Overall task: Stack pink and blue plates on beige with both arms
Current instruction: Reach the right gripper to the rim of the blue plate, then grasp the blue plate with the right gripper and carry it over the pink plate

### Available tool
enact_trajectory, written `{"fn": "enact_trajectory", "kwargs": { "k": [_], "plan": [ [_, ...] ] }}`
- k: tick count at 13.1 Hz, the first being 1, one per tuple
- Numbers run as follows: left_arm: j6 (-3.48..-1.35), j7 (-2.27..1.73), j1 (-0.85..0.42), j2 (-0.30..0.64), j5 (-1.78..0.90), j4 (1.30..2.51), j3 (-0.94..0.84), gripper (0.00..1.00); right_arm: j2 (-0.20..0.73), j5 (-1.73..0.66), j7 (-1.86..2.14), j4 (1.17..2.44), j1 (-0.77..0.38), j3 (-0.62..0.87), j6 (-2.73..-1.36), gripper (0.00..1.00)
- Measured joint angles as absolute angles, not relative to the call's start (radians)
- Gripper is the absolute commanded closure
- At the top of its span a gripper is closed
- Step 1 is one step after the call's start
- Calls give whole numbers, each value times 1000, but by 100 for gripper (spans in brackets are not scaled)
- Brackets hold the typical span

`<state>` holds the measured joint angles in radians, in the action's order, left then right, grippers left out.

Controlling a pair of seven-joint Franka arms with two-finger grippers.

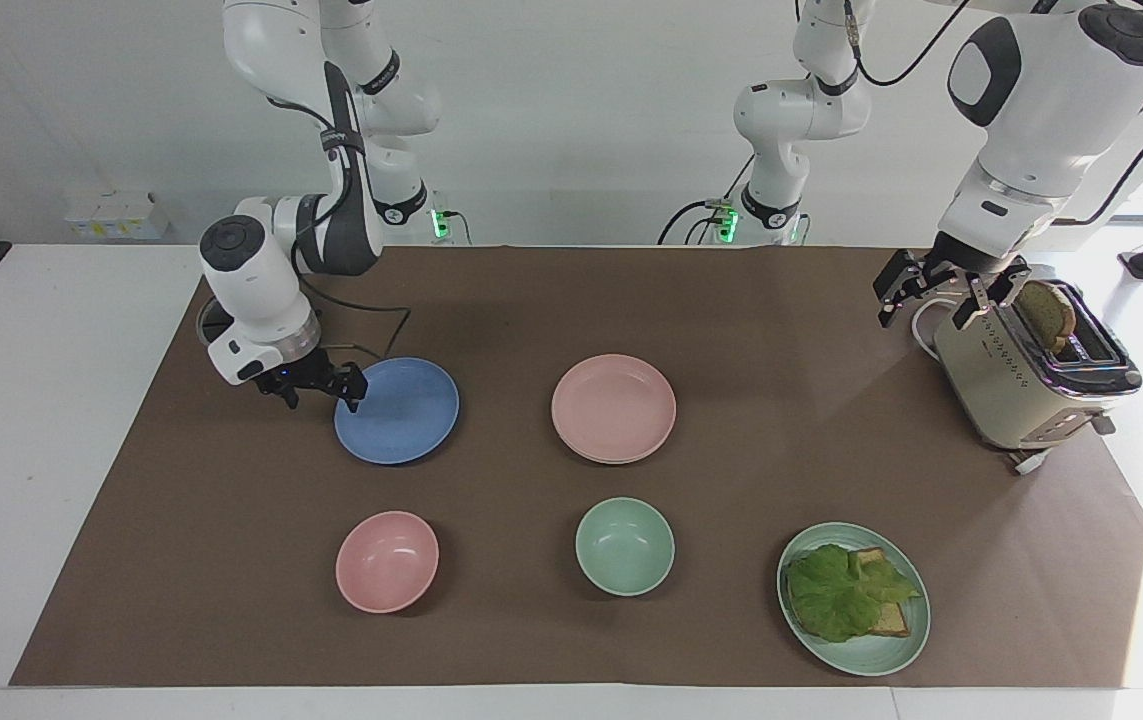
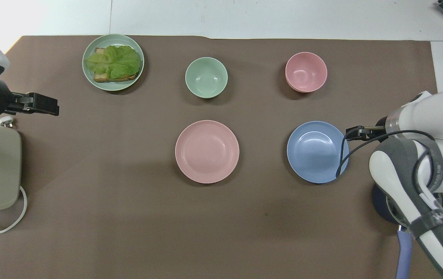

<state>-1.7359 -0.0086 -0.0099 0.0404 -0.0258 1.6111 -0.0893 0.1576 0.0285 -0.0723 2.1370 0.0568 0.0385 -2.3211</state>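
The blue plate point(image 1: 397, 411) serves as the landmark, lying flat on the brown mat point(image 1: 571, 300) that covers the counter. The pink plate point(image 1: 614, 408) lies beside it toward the left arm's end, well apart, with a pale rim showing under its edge (a beige plate beneath it, though I cannot tell for sure). Farther from the robots than the blue plate sit a pink bowl point(image 1: 387, 561) and, toward the left arm's end, a green bowl point(image 1: 625, 546) and a green plate point(image 1: 853, 598) of lettuce and toast. A dark pot point(image 2: 384, 201) stands beside the blue plate toward the right arm's end, mostly hidden by the right arm. The right gripper point(image 1: 316, 389) is low at the blue plate's rim, fingers wide, holding nothing. The left gripper point(image 1: 931, 290) waits next to the cream toaster point(image 1: 1026, 385), well away from the blue plate, fingers wide and empty. Both plates are shallow, round and glossy.
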Motion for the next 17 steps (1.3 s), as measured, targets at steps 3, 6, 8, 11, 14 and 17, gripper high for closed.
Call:
{"fn": "enact_trajectory", "kwargs": {
  "k": [3,6,8,11,14,17],
  "plan": [
    [-1736,-9,-10,40,-26,1611,-89,0,169,28,-72,2208,57,38,-2420,10],
    [-1736,-8,-10,40,-26,1611,-89,0,175,27,-72,2223,58,38,-2441,49],
    [-1736,-8,-10,40,-26,1611,-89,0,175,26,-71,2223,59,38,-2441,65],
    [-1736,-8,-10,40,-26,1611,-89,0,175,-23,-71,2221,59,38,-2441,93],
    [-1736,-8,-10,40,-26,1611,-89,0,170,-47,-61,2213,59,39,-2440,100],
    [-1736,-8,-10,40,-26,1611,-89,0,163,-113,-15,2194,59,43,-2411,100]
  ]
}}
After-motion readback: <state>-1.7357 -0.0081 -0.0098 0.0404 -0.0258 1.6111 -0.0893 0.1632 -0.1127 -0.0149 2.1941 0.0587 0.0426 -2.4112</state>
